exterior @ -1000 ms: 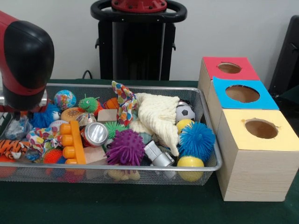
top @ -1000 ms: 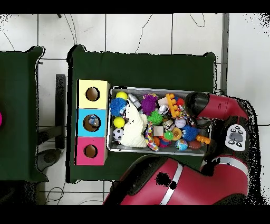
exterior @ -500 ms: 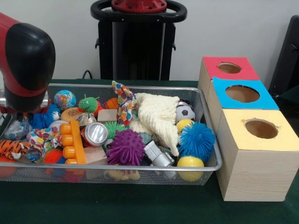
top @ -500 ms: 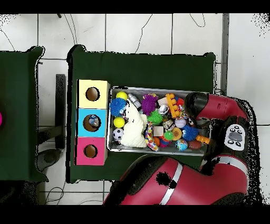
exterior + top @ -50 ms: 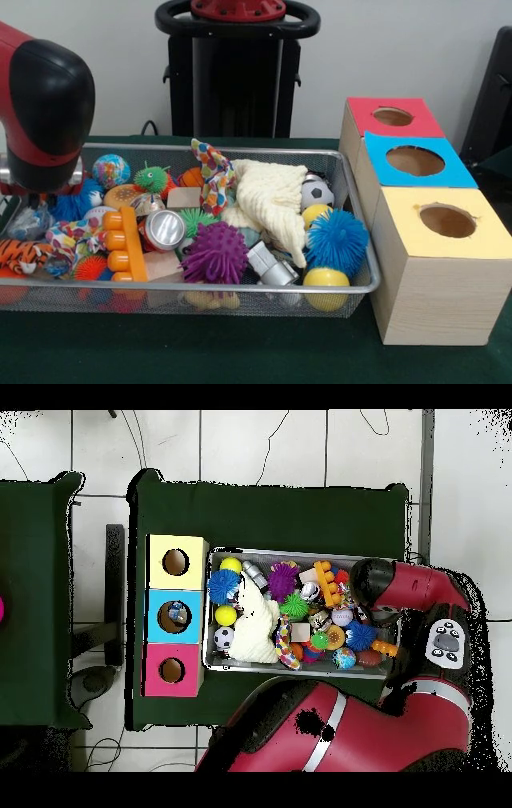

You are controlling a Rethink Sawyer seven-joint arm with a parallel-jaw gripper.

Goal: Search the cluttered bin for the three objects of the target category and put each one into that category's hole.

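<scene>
A wire mesh bin (image 5: 38, 294) (image 5: 212, 662) holds mixed toys: a purple spiky ball (image 5: 214, 252), a blue spiky ball (image 5: 336, 238), yellow balls (image 5: 326, 282), a small soccer ball (image 5: 317, 192), a cream cloth (image 5: 272, 200), a silver can (image 5: 164, 230) and an orange block (image 5: 124, 244). Beside it stand three boxes with round holes: red (image 5: 392, 117), blue (image 5: 414, 161) and yellow (image 5: 446, 221). The blue box's hole (image 5: 173, 616) has something inside it. The arm's bulky red and black end (image 5: 44, 104) (image 5: 400, 589) hangs over the bin's left end. It hides most of the gripper (image 5: 30, 210) beneath it.
A striped tiger toy (image 5: 20, 254), a globe-patterned ball (image 5: 110, 170), a green spiky ball (image 5: 150, 178) and a colourful rag (image 5: 212, 172) lie near the arm. The bin sits on a green cloth (image 5: 240, 352). A second green table (image 5: 35, 599) stands apart.
The arm's end has not moved. The toys and boxes have not moved.
</scene>
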